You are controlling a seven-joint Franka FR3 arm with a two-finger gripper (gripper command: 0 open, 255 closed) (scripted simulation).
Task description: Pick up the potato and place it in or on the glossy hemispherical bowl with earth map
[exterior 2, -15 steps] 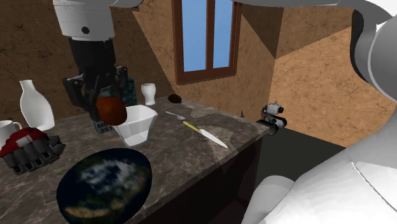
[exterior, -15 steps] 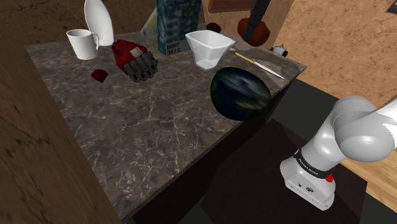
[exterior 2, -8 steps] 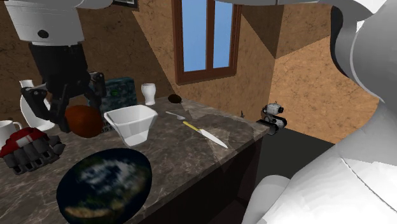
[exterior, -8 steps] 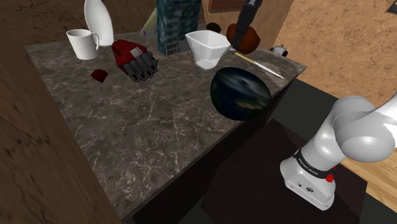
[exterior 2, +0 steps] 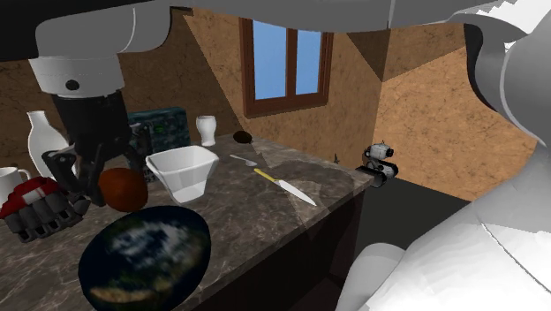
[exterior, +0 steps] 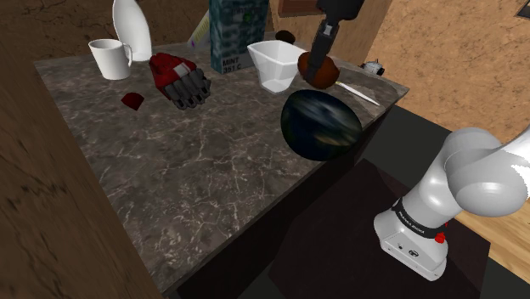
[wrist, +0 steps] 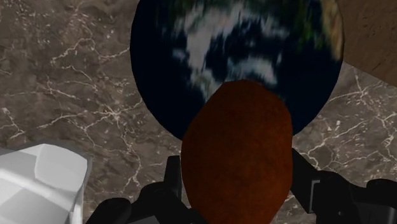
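Observation:
My black gripper (exterior: 318,70) is shut on the reddish-brown potato (exterior: 321,73), which hangs just above and behind the earth-map bowl (exterior: 321,125). From the second exterior view, the potato (exterior 2: 122,189) sits clasped in the gripper (exterior 2: 106,190) over the far rim of the dark glossy bowl (exterior 2: 146,254). In the wrist view the potato (wrist: 236,153) is held between the fingers and overlaps the bowl (wrist: 235,48) lying below it on the marble top.
A white square bowl (exterior: 279,64) stands right beside the gripper. A yellow-handled knife (exterior: 348,88) lies near the counter edge. A red and grey glove-like toy (exterior: 179,78), a white mug (exterior: 110,58), a white vase (exterior: 132,27) and a dark box (exterior: 237,34) stand farther back.
The gripper has carried the potato down and toward the earth-map bowl, from above the white bowl's far side to just over the globe bowl's rim.

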